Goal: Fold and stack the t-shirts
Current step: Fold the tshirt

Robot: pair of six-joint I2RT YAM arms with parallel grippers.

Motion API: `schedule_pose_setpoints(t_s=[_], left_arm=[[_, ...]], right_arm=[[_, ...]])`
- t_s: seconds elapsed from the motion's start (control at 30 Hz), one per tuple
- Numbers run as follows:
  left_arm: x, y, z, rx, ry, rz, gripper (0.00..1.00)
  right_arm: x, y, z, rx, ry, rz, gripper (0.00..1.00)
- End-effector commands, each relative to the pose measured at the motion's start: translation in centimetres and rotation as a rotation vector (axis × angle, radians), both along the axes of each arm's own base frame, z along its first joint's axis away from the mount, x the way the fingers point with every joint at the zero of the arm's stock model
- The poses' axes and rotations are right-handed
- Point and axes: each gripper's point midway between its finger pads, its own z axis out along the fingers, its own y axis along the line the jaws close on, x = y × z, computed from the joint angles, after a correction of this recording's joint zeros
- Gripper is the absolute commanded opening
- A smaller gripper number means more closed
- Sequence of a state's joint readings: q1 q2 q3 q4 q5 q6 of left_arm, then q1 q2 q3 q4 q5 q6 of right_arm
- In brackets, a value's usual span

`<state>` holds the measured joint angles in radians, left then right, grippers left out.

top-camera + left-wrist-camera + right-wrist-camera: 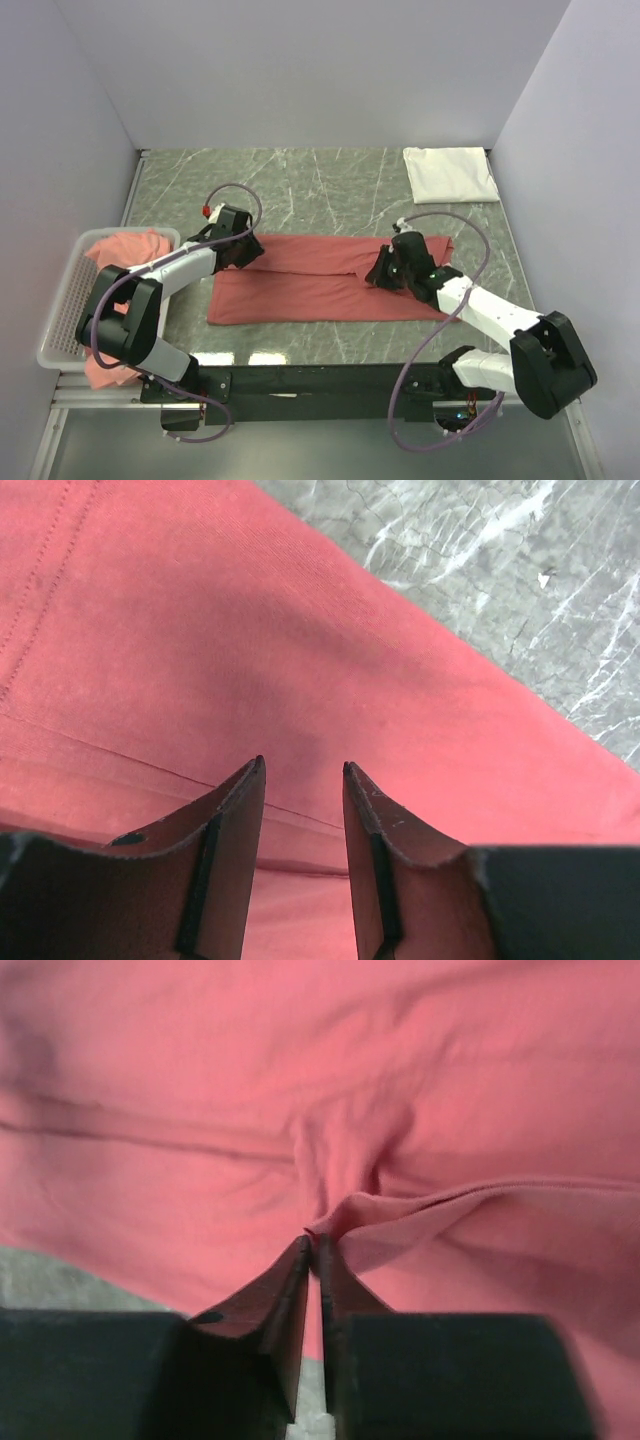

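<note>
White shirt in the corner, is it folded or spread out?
Folded: the white t-shirt lies as a neat rectangle, no sleeves sticking out, in the far right corner.

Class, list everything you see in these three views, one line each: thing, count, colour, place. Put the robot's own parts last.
coral-red cotton t-shirt: one, coral-red, spread as a long band across the table's middle
folded white cotton t-shirt: one, white, far right corner
heap of coral-red cloth: count unclear, coral-red, in the basket
white plastic mesh basket: one, white, at the table's left edge
green-grey marbled table: one, green-grey, under everything
left arm: one, white and black, jaws open over the shirt's left end
right arm: one, white and black, jaws shut on a pinch of the shirt
</note>
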<state>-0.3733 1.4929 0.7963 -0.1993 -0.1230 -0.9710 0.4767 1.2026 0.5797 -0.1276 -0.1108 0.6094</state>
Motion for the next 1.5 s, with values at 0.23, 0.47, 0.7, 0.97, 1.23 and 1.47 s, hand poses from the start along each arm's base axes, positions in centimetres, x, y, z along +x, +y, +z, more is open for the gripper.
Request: schedule_pose_setpoints(t_s=[0.23, 0.47, 0.7, 0.97, 1.23, 1.47], left_arm=[[1.7, -2.1, 2.6, -0.054, -0.107, -0.112, 0.46], [-1.1, -9.5, 5.2, -0.086, -0.178, -0.381, 0.49], [-4.5, -18.9, 6.6, -0.029, -0.305, -0.696, 0.48], [-6.8, -24.6, 7.0, 0.046, -0.386, -0.874, 0.52], [-8.9, -27.5, 5.8, 0.088, -0.416, -1.007, 0.60], [-8.3, -29.0, 5.1, 0.109, -0.430, -1.013, 0.58]], right_arm=[[0.1, -0.4, 3.8, 0.019, -0.139, -0.109, 0.53], [1.6, -7.6, 6.1, -0.121, -0.129, -0.342, 0.57], [2.0, -12.7, 5.2, -0.055, -0.067, -0.460, 0.57], [1.1, -15.0, 2.3, 0.016, 0.027, -0.555, 0.57], [0.8, -15.6, 1.3, 0.054, 0.045, -0.596, 0.57], [0.3, -15.8, 0.5, 0.068, 0.056, -0.624, 0.56]])
